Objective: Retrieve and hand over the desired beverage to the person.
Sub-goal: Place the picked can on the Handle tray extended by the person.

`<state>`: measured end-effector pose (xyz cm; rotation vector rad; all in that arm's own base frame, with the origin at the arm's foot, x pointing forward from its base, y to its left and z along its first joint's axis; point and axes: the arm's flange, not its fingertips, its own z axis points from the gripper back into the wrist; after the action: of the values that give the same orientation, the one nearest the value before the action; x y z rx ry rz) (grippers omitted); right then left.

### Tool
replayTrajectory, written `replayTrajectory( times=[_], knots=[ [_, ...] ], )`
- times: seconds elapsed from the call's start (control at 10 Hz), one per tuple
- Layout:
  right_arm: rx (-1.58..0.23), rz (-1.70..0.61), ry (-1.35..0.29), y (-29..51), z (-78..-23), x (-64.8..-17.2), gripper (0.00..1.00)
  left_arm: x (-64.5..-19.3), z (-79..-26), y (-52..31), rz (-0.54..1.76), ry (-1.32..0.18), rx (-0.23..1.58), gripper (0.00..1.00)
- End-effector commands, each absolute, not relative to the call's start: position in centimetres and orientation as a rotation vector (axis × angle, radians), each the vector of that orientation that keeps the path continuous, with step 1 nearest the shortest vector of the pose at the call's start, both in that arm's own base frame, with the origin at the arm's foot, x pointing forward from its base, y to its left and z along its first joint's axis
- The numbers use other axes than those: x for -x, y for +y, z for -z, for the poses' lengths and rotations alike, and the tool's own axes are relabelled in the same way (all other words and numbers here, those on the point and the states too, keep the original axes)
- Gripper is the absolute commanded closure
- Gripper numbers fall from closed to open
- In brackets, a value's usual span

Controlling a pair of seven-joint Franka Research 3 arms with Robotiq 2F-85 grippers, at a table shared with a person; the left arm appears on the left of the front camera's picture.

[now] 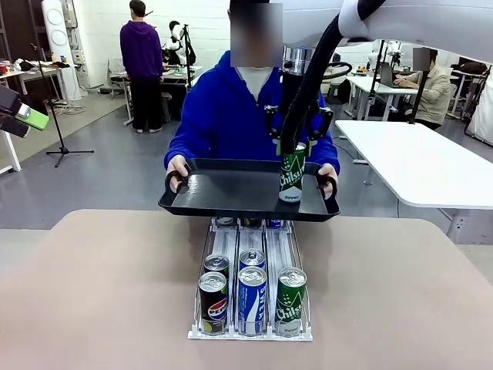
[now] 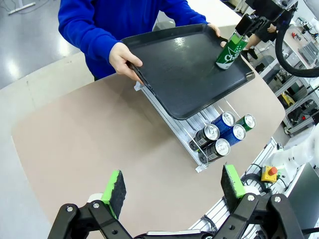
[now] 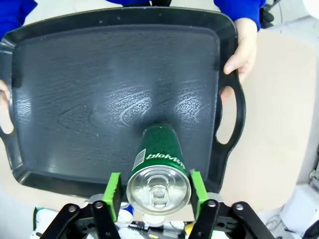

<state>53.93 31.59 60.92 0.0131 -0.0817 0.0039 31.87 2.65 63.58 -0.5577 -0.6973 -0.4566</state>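
green can [image 1: 292, 182] upright on black tray [image 1: 223, 190]

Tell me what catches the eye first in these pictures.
A green can stands upright near the right end of a black tray, between the right gripper's pads. The person in blue holds the tray by both handles above the table's far edge. Under it, a rack holds more cans in three lanes.

You have bright, even overhead light; pale glare patches lie on the tray [image 3: 75, 74] just beyond the right claw [image 3: 155, 191]; wrist views bow at the edges; focus sharp throughout.
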Motion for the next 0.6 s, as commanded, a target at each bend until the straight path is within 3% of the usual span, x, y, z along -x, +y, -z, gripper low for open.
replayTrajectory(
  times=[0.0, 0.5],
  knots=[
    [0.004, -0.029, -0.08, 31.93, -61.97, -54.41, 0.0, -31.81, -63.62, 2.83, 0.469, -0.702, 0.571, 0.0],
    [-0.004, -0.04, -0.085, 31.88, -62.07, -53.71, 0.0, -31.81, -63.62, 2.83, 0.469, -0.702, 0.571, 0.0]
  ],
)
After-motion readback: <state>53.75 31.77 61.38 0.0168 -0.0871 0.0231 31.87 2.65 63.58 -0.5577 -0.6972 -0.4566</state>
